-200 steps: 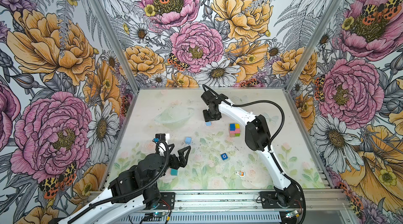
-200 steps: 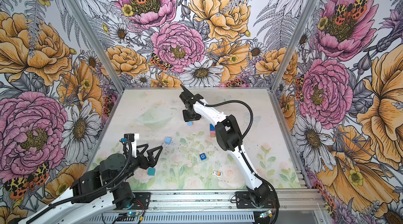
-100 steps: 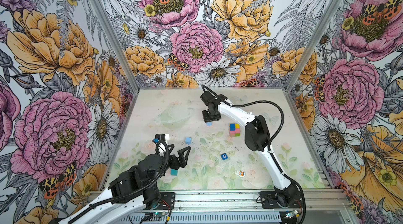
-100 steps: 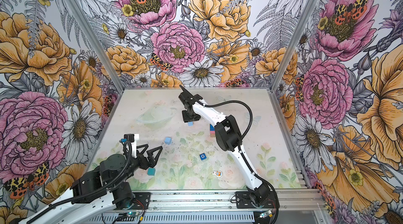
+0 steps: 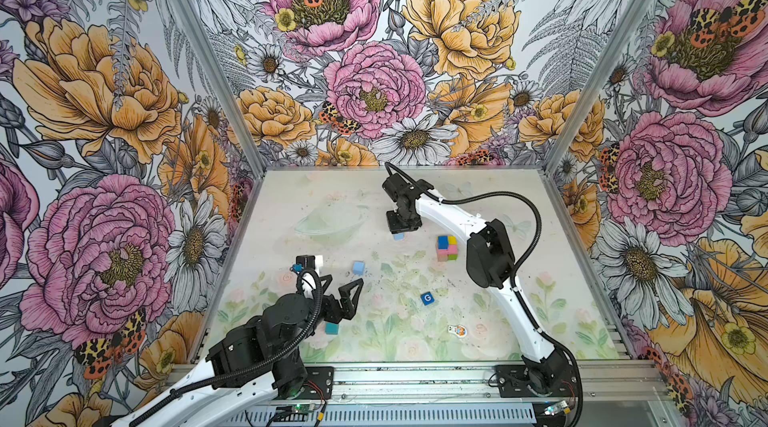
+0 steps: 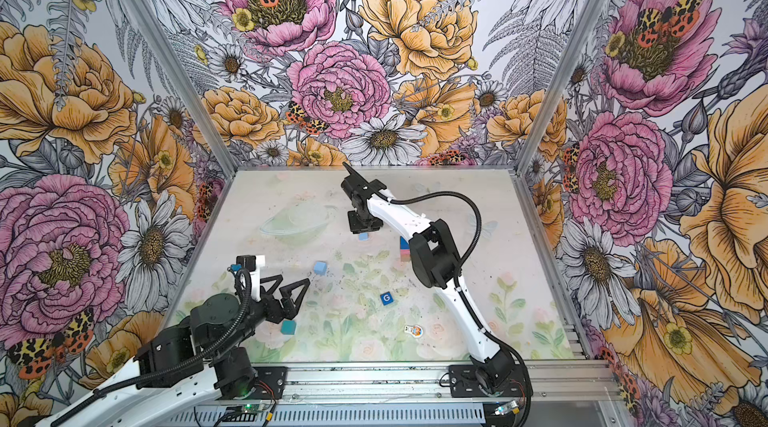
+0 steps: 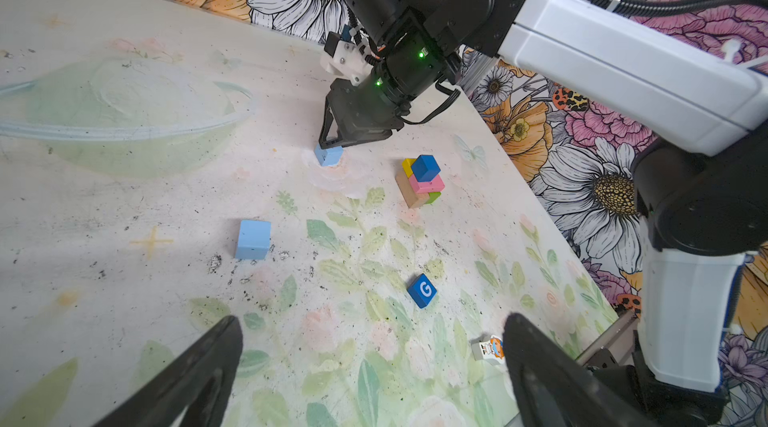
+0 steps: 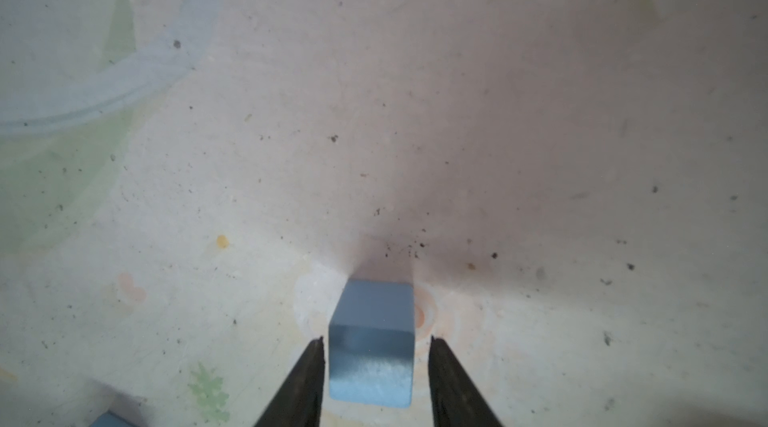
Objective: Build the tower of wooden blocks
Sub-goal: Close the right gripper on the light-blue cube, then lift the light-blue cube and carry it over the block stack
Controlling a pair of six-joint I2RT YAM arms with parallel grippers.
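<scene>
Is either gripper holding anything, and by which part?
Nothing held yet: right gripper straddles opposite sides of the light blue cube, gaps showing; left gripper open, empty.

Narrow gaps are left on each side of the light blue cube between the fingers of the right gripper, with bare table seen beyond the tips. The tower is found well apart to that gripper's side. Ahead of the wide-spread left gripper, passage is broken by the second light blue cube and the G cube.
</scene>
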